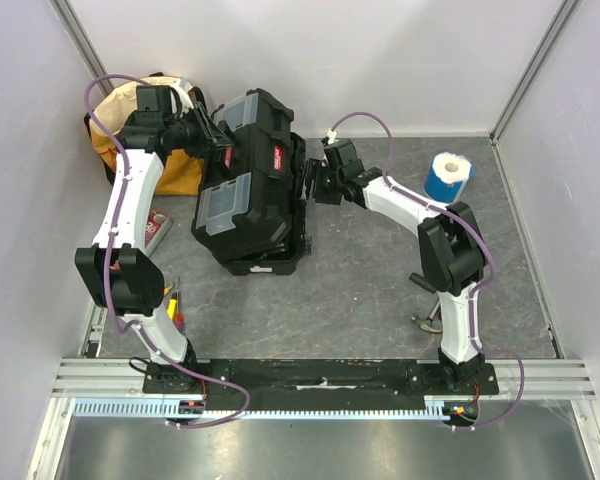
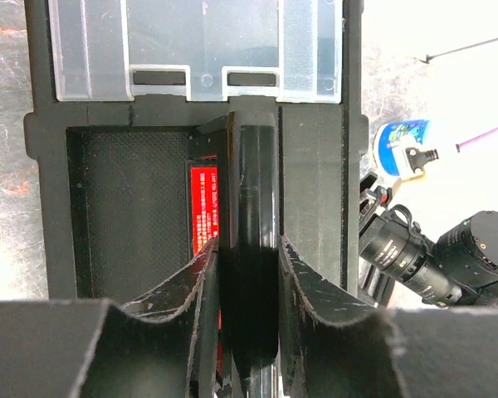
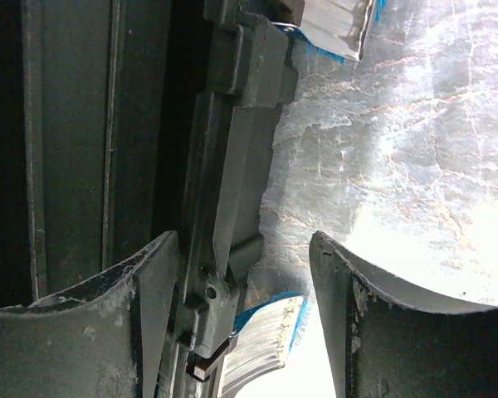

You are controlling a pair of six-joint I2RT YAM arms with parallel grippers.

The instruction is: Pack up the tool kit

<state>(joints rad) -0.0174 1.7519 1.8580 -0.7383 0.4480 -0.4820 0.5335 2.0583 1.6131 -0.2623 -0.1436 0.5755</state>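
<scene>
The tool kit (image 1: 248, 185) stands on the grey desk (image 1: 360, 290), left of its middle, clear-lidded compartments facing up. The left end effector (image 2: 249, 249) pinches the kit's black handle (image 2: 251, 191) beside the red label. The right end effector (image 3: 242, 245) is spread at the kit's right side, gripping nothing. A yellow-orange bag (image 1: 115, 140) lies behind-left of the kit, a blue roll (image 1: 446, 177) well to its right.

The tool kit (image 1: 248, 180) sits on the table (image 1: 380, 290), left of centre. A bag (image 1: 180, 175) lies behind it to the left, a roll (image 1: 447, 178) well to its right.
</scene>
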